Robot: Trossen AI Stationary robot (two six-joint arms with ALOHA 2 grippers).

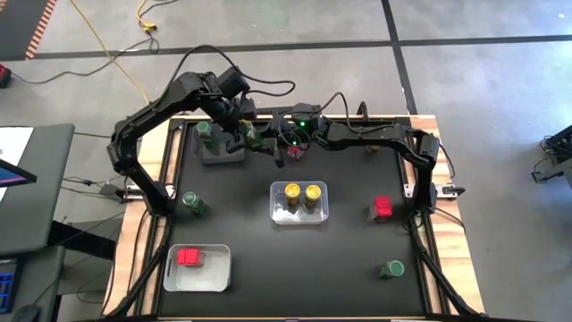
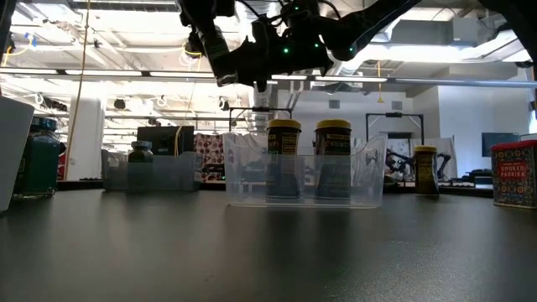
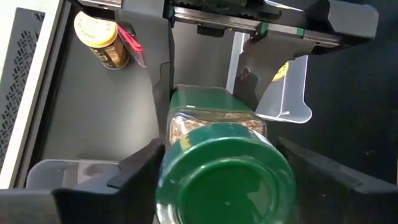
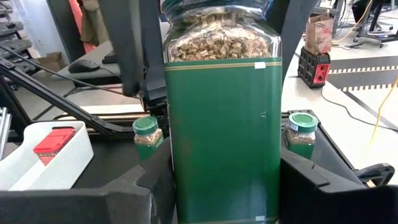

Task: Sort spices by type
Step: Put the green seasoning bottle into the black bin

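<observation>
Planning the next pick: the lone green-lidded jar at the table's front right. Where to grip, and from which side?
Probably best taken from straight above, fingers closing across the green-lidded spice jar just under its lid. It looks upright and stands alone on the black table, so nothing blocks the fingers. The squarish body favours a grip across two flat sides.

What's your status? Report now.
Right gripper shut on green-lidded glass spice jar, midair. Left gripper at its lid end. Nothing in the way.
</observation>
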